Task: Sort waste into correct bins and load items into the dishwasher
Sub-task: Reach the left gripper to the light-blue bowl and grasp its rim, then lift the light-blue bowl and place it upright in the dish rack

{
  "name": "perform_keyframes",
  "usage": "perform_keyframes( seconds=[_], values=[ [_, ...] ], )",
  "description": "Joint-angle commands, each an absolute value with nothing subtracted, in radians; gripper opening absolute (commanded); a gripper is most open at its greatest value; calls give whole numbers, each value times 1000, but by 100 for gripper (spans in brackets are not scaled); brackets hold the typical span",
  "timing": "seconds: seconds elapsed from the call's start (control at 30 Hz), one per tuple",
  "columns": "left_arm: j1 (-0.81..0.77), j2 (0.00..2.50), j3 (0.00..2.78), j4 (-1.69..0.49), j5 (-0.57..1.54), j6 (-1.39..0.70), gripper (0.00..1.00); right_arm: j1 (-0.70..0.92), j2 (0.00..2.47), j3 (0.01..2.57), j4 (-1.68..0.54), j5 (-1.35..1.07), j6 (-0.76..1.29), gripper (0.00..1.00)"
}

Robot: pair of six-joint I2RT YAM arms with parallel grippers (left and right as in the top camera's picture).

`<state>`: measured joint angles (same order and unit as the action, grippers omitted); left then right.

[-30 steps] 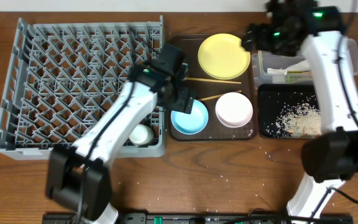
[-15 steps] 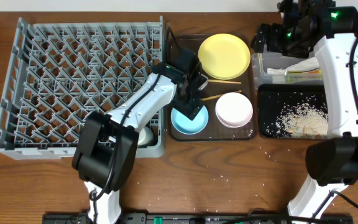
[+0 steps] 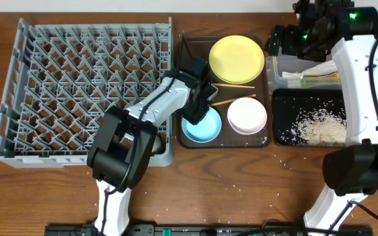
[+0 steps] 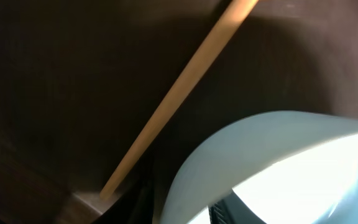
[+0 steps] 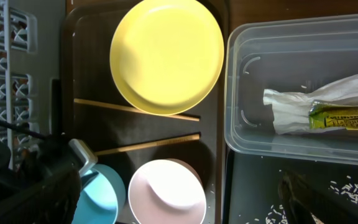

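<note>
1. Overhead: left gripper (image 3: 199, 105) sits at the rim of the light blue bowl (image 3: 203, 129), which stands in the brown serving tray (image 3: 223, 143). Right gripper (image 3: 284, 40) hangs wide open and empty near the clear tub (image 3: 275, 72).
2. Left wrist: the bowl rim fills the lower right beside a chopstick (image 4: 173, 106). Whether the jaws are clamped cannot be told.
3. Right wrist: snack wrapper (image 5: 334, 112) lies in the tub.

Left arm (image 3: 151, 108), right arm (image 3: 359, 85): white shells, black joints; right tool (image 3: 277, 40) black, green lights beside it.
</note>
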<state>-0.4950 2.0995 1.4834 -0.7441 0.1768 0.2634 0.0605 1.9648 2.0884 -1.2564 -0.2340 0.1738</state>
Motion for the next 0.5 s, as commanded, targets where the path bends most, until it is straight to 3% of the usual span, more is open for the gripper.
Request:
perform_keyframes(
  seconds=[0.0,0.47],
  values=[
    [-479,2117,1483,-754,146,260,8,67,1962,2092,-1258,-236,159,99],
    [-414,1961,1541,-831,146,-33,7,67,1962,2092,-1257,-236,159,99]
  ],
)
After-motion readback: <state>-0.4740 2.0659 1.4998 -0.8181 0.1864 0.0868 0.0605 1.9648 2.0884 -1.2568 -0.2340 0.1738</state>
